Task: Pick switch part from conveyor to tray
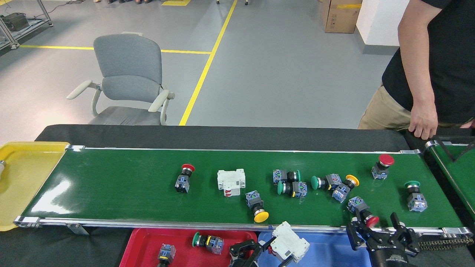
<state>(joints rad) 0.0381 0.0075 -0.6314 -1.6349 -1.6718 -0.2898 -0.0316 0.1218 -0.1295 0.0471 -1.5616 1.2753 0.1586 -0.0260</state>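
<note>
My left gripper [268,249] pinches the rigid, light white breaker [289,244] by its end, above the blue tray [326,252]'s left edge.

White breaker [288,243] over blue tray [326,246]

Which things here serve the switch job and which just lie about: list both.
Job: conveyor, white breaker in left gripper, blue tray, red tray, right gripper, red button switch.
Idle: chair, cardboard box, yellow tray.
</note>
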